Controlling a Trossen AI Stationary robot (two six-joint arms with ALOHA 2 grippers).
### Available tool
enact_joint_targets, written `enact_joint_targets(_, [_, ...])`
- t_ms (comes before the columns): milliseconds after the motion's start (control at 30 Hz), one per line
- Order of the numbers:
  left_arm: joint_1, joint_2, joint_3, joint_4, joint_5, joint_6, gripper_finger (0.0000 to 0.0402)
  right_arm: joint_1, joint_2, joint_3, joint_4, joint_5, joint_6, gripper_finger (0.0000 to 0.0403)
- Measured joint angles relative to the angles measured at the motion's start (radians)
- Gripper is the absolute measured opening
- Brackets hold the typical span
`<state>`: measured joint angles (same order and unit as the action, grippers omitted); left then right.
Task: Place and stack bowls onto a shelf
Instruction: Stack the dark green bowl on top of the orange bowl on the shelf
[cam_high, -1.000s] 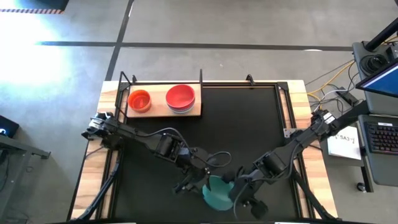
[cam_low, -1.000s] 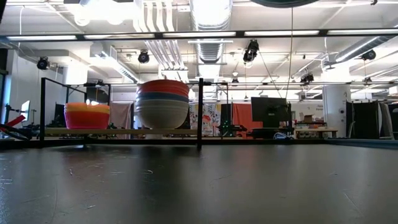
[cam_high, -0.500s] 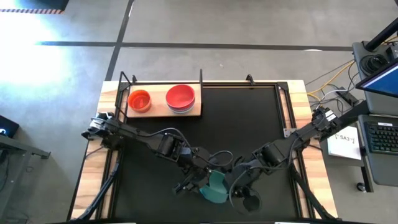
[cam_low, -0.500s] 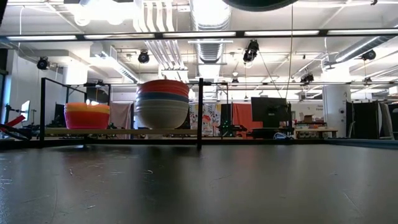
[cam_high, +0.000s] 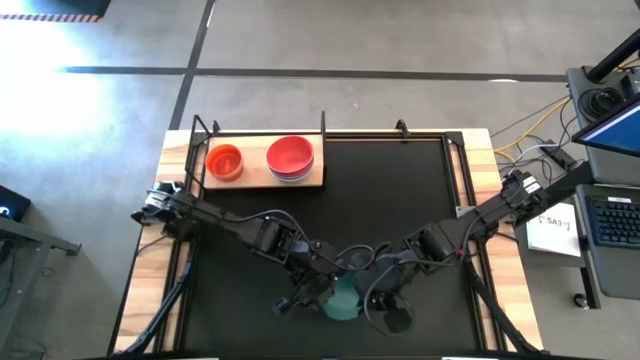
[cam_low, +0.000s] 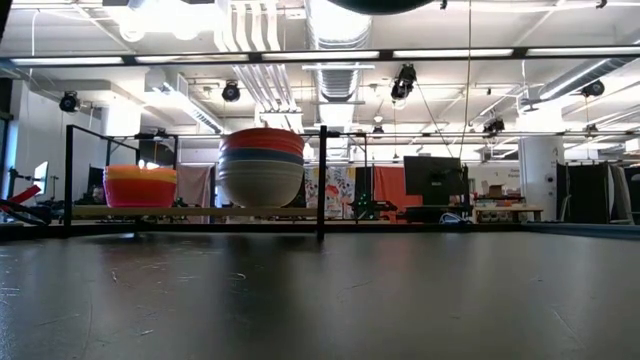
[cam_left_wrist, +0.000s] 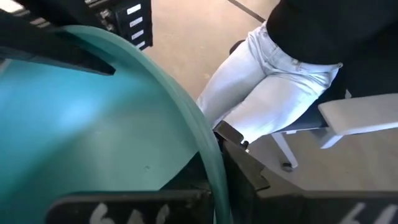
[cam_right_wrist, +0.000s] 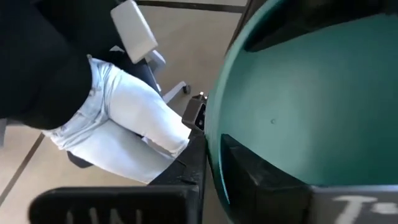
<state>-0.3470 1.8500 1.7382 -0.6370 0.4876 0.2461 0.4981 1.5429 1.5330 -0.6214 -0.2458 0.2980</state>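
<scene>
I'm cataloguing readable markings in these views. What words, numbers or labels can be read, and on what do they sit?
White characters on the left pincer: cropped, unreadable.
White marks on the right pincer: cropped, unreadable.
Paper sheet beside the table: print too small to read.
Teal bowl, shelf: no text.

Light-wood shelf (cam_high: 258, 183) bearing orange bowl stack (cam_high: 224, 160) and red-topped bowl stack (cam_high: 290, 158).

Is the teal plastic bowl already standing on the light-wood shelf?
No, the teal plastic bowl is between the two arms at the table's near edge, far from the light-wood shelf.
</scene>
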Motion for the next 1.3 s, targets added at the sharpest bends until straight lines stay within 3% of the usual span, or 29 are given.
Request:
enact_joint_targets(267, [0.009,0.0,0.0,-0.006,-0.018,-0.013,0.0002,-0.005,-0.02,0.0,-0.049,-0.004,0.076,0.0121])
enact_joint_targets(500, [0.047,0.0,0.04,-0.018,-0.084,-0.012,0.0001,-0.007,-0.099,0.0,-0.172,0.018,0.237,0.0185])
enact_joint_targets(733, [0.124,-0.001,0.109,-0.133,-0.085,-0.01,0.0,-0.008,-0.192,0.0,-0.245,0.134,0.281,0.0198])
enact_joint_targets(933, [0.179,-0.006,0.142,-0.257,-0.131,-0.034,0.0,-0.021,-0.309,-0.003,-0.375,0.348,0.204,0.0196])
enact_joint_targets(1033, [0.203,-0.009,0.162,-0.336,-0.226,-0.031,0.0,-0.035,-0.352,-0.002,-0.414,0.532,0.167,0.0196])
enact_joint_targets(1100, [0.219,-0.008,0.182,-0.377,-0.341,-0.03,0.0,-0.039,-0.371,-0.002,-0.413,0.642,0.153,0.0196])
enact_joint_targets(1300, [0.311,-0.008,0.229,-0.519,-0.594,-0.037,0.0,-0.054,-0.404,-0.002,-0.442,0.683,0.147,0.0196])
